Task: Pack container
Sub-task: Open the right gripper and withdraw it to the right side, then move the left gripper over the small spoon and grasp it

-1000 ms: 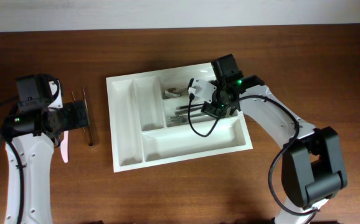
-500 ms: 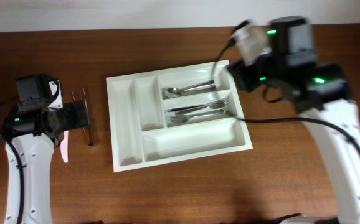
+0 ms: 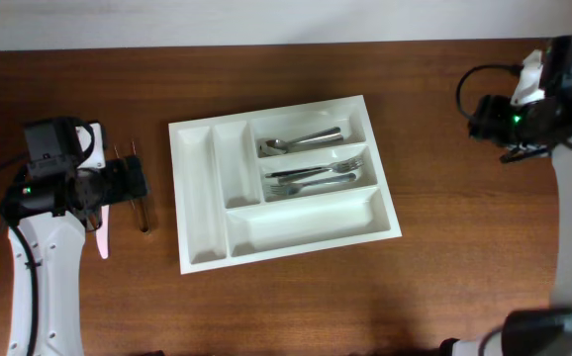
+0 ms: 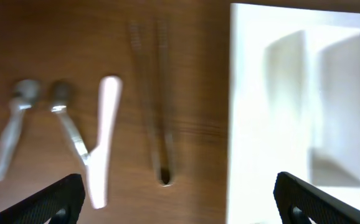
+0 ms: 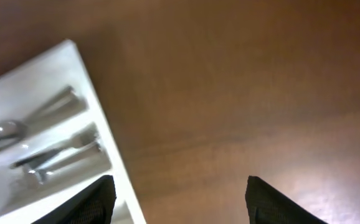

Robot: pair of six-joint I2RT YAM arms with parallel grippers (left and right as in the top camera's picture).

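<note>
The container (image 3: 202, 198) is a large white cutlery tray in the middle of the table. Its top crosswise compartment holds a metal spoon (image 3: 301, 141), and the middle one holds forks (image 3: 314, 176). My left gripper (image 3: 133, 184) is open and empty, left of the tray, over thin metal tongs (image 3: 141, 203). The left wrist view shows the gripper (image 4: 180, 208), the tongs (image 4: 157, 106), a white utensil (image 4: 104, 140), two spoons (image 4: 15, 134) and the tray's edge (image 4: 248, 124). My right gripper (image 3: 484, 115) is open and empty, far right of the tray; it also shows in the right wrist view (image 5: 180, 199).
The white utensil (image 3: 101, 235) lies on the wood left of the tongs. The right wrist view shows the tray's corner (image 5: 96, 118) with its spoon (image 5: 27, 124) and forks (image 5: 58, 158), and bare brown table to the right.
My right arm has pulled up and away from the tray's cutlery compartments to the far right of the table. The left arm has barely moved.
</note>
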